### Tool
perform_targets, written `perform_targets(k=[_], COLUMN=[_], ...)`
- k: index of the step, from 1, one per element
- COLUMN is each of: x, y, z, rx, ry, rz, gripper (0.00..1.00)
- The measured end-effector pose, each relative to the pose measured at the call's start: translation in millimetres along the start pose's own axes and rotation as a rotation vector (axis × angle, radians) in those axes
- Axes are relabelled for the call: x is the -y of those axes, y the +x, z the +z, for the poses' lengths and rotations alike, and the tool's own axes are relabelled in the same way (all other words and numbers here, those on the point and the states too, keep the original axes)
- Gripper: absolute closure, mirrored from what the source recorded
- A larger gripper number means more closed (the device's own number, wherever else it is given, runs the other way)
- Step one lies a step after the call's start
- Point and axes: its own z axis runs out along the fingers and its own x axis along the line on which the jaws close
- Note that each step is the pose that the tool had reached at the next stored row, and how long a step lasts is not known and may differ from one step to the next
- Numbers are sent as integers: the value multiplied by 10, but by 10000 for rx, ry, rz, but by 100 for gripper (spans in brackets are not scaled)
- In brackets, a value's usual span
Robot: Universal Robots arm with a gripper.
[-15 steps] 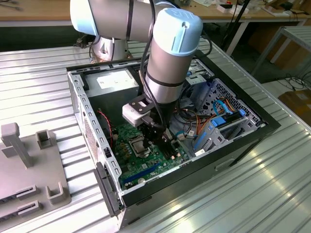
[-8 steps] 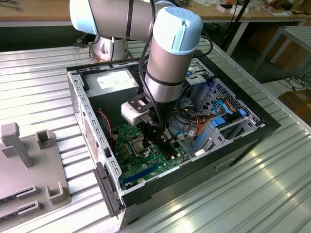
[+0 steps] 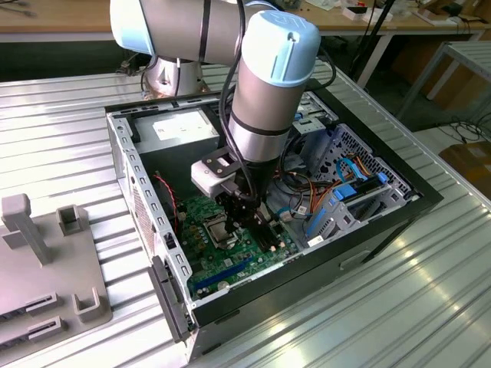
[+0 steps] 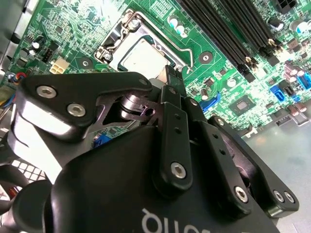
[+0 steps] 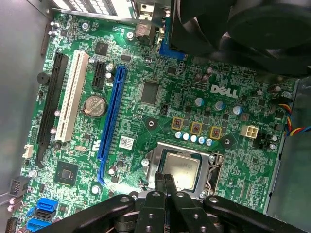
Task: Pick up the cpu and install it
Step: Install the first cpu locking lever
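Claw point(image 5: 164, 180) sits low inside the open pc case point(image 3: 146, 207), its two fingers pressed together with nothing pinched between them, tips right at the near edge of the socket point(image 5: 181, 167); the cpu point(image 5: 183, 168) lies flat just beyond the fingertips, already down in the socket frame, silver face up; in the second wrist view the same chip point(image 4: 144, 58) shows just past the finger ends, with the latch wire running along one side.

If you ask me, doing this bit well means keeping the tips square to the chip and going gentle, since a crooked push could skew it on the contacts; I can't tell if it's fully seated or just resting.

Contents-wise, the case holds the green motherboard point(image 3: 230, 249) under the claw, a grey metal box point(image 3: 180, 126) further back, and a drive cage with blue bits point(image 3: 349, 195) off to the exterior view's right; the case sits on the ribbed metal counter point(image 3: 61, 146).
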Motion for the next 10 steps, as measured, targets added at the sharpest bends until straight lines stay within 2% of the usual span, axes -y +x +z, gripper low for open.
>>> perform_targets(k=[10], x=[0], y=[0], z=[0], rx=[7], ry=[-11], rz=[132], gripper=[89])
